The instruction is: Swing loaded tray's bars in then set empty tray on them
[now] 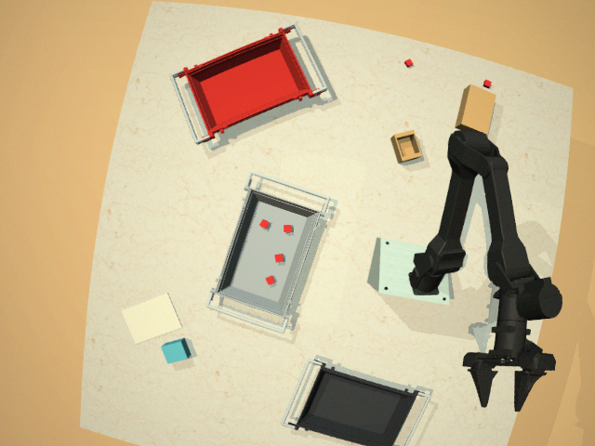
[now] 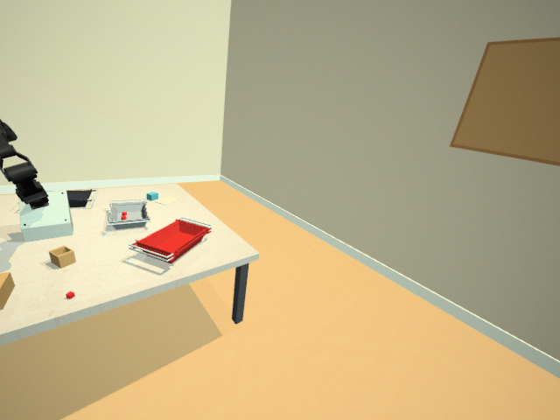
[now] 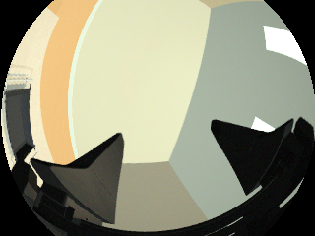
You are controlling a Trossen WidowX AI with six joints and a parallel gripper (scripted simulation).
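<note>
Grey tray [image 1: 254,240] [image 2: 136,215] loaded with four small red blocks [image 1: 278,257] [image 2: 123,217] stands near the middle of the worktop [image 1: 144,216] [image 2: 103,280] [image 3: 30,44], as seen from the top. Its two pale bars, one [image 1: 290,186] and the other [image 1: 246,319], lie outward beyond its short ends, so its top is uncovered. An empty red tray [image 1: 249,86] [image 2: 174,241] stands toward the top view's upper left corner; an empty black tray [image 1: 355,403] [image 2: 79,199] [image 3: 19,123] is at the lower edge. Neither rests on the grey one.

The pincer [image 1: 500,408] [image 3: 168,132] is released, its fingers spread with nothing between them, over the lower right corner, well apart from the grey tray. A teal block [image 1: 175,351] [image 2: 152,196] sits near a cream sheet [image 1: 151,318] [image 2: 168,200] toward the lower left corner. An open tan box [image 1: 397,149] [image 2: 63,258] lies nearer the right edge than the left.
</note>
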